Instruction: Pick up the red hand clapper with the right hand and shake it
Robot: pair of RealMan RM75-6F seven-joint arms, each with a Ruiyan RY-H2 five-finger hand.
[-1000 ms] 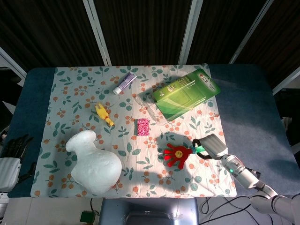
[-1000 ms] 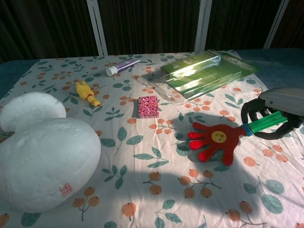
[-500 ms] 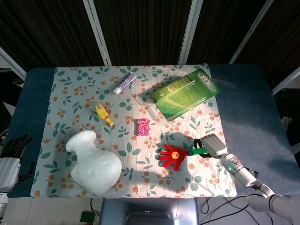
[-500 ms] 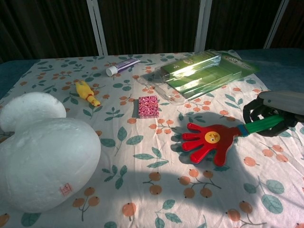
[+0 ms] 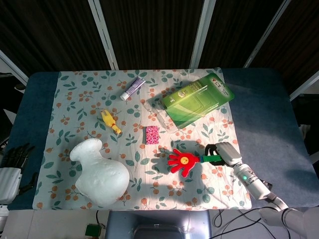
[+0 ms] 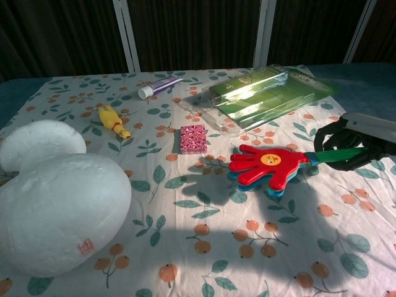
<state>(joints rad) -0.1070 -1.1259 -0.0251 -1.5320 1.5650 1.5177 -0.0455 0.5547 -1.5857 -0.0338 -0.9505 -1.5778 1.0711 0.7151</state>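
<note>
While the right robot hand [image 6: 350,145] grips its green handle, the clapper [image 6: 267,165] is raised off the surface [image 5: 259,107].

Clapper position: right-front area of the floral cloth [image 5: 75,107], red palm pointing left, a blue leaf showing beneath it in the chest view, its shadow on the cloth below. Right robot hand: dark fingers [image 6: 329,137] closed around the handle. A pink block [image 5: 151,133] lies near, up-left; a green box [image 5: 197,98] lies behind. A white foam mannequin head lies front-left. Left robot hand [image 5: 13,158]: at the left edge, dark fingers spread, holding nothing.
</note>
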